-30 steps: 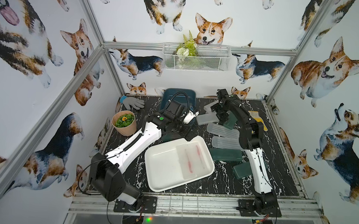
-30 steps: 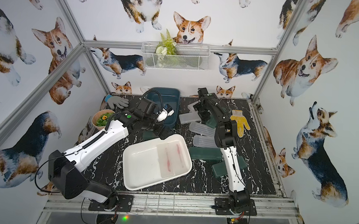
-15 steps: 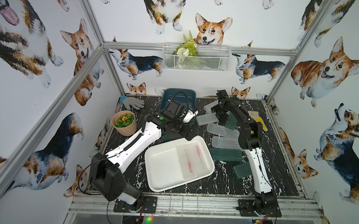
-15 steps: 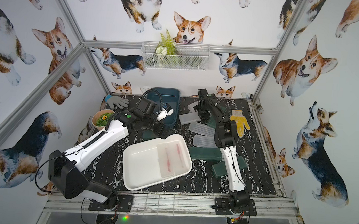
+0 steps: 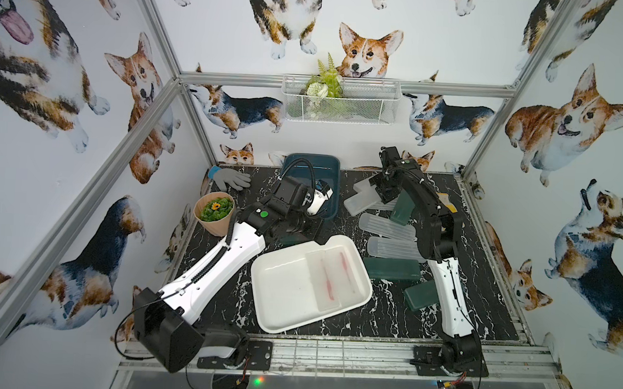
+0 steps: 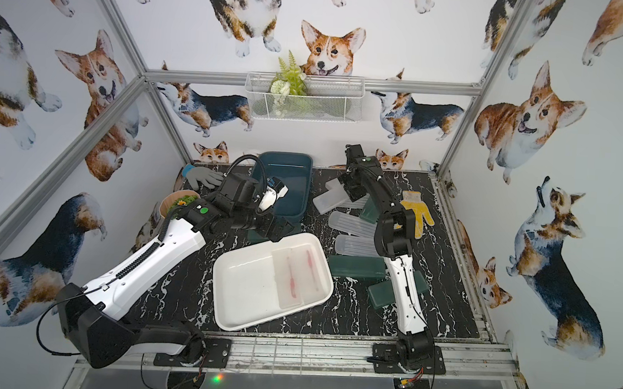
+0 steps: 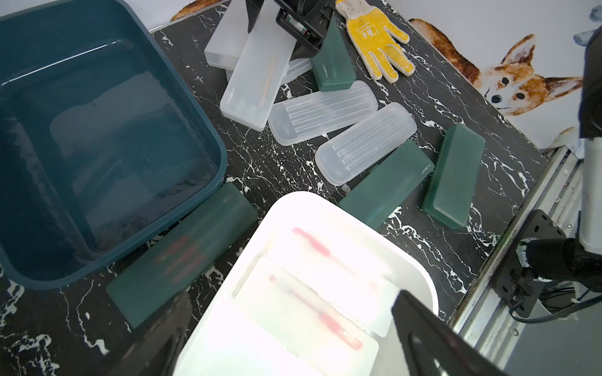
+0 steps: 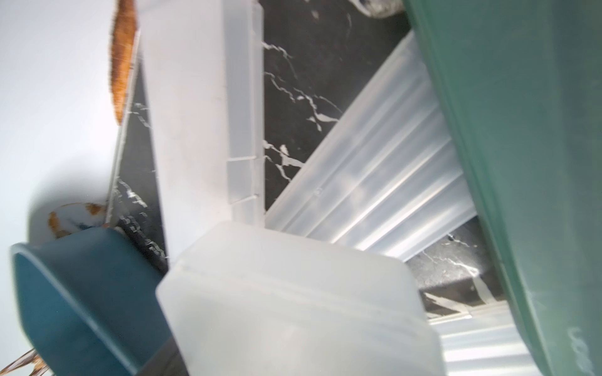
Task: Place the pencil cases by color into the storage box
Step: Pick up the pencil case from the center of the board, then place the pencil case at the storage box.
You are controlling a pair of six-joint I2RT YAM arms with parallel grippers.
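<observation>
The black marbled counter (image 5: 387, 318) carries everything. The left arm (image 5: 216, 271) reaches in toward the gap between the two boxes. The right arm (image 5: 448, 292) stretches to the far side, over a pile of cases.

The white box (image 5: 282, 286) sits near the front at an angle. It holds two frosted cases (image 7: 309, 312) side by side, with red pens showing through them. The blue box (image 6: 285, 171) stands behind it by the back wall.

One green case (image 7: 182, 254) lies on the counter between the two boxes, along the foot of the blue box. To the right of the white box, a second green case (image 7: 387, 182) and a third green case (image 7: 452, 175) lie flat, near each other. Behind them two ribbed cases (image 7: 322, 114) lie just beside each other. Farther back a smooth case (image 7: 257, 75) hangs in the right hand over another frosted one, and a tilted green case (image 7: 332, 65) leans beside it.

The left hand (image 7: 290, 328) hangs over the white box's edge with its fingers spread wide, holding nothing. The right hand (image 5: 386, 194) grips the far end of the smooth case, beside the tilted green case.

A yellow glove (image 7: 378, 45) lies at the far right and a grey glove (image 5: 229, 178) at the far left.
</observation>
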